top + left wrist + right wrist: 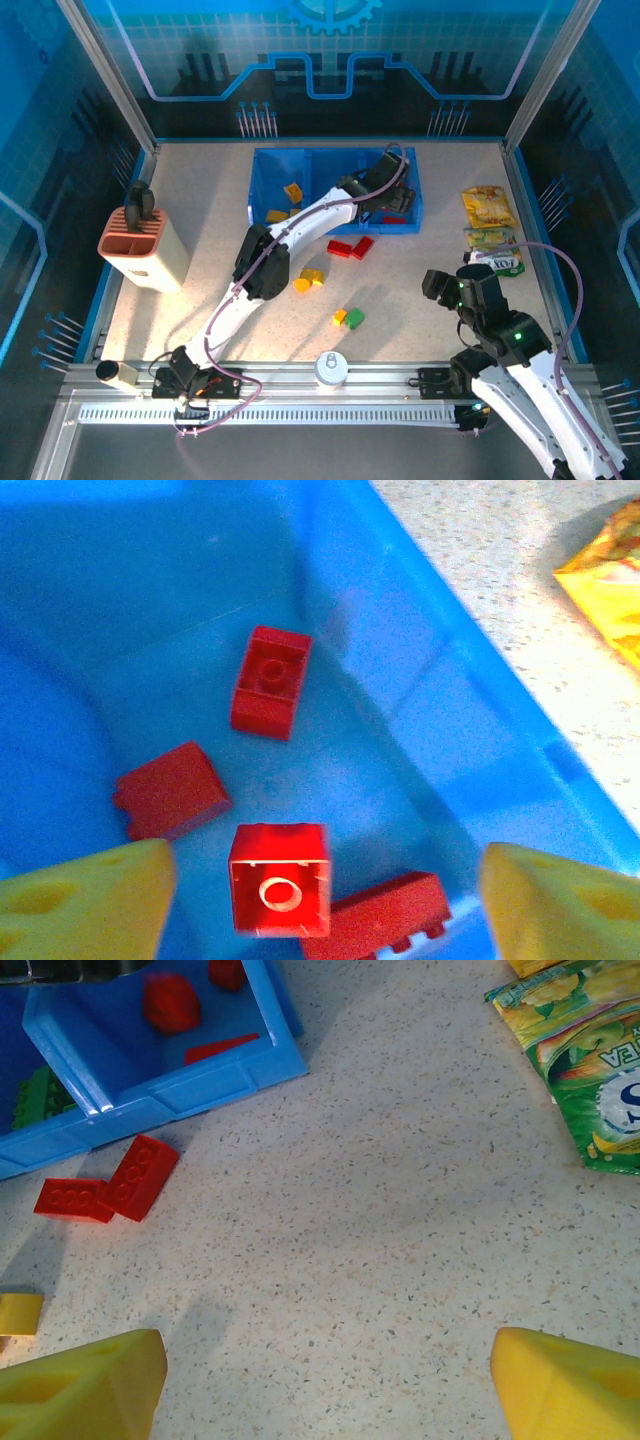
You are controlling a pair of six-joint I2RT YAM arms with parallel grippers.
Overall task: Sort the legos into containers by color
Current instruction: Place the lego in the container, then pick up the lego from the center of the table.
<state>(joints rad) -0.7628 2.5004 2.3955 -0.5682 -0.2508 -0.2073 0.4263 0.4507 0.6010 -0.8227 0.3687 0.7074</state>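
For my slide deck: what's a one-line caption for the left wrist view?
Open left gripper above four red bricks in a compartment of the blue tray.

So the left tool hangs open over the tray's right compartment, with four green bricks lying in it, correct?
Not green: the four bricks in the right compartment under the open left tool are red, as the left wrist view shows. The rest holds.
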